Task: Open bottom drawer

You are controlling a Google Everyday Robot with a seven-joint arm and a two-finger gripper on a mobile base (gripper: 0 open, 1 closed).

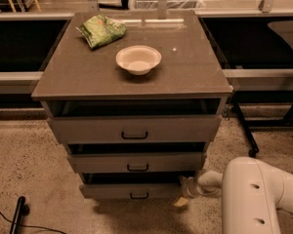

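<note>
Grey-brown bottom drawer (117, 191), white hand (184, 186) at its right end, green bag (102, 29), cream bowl (138, 59)

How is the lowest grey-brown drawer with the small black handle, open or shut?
Partly open: the grey-brown bottom drawer front sits forward, a dark gap showing above it. The gripper is at its right end.

The robot's bulky white plastic arm (256, 199) fills the lower right of the frame — its rounded casing nearest the camera. A slimmer white wrist segment (211, 181) reaches leftward from it, ending in the pale two-finger gripper (185, 190), low down, right of centre.
</note>
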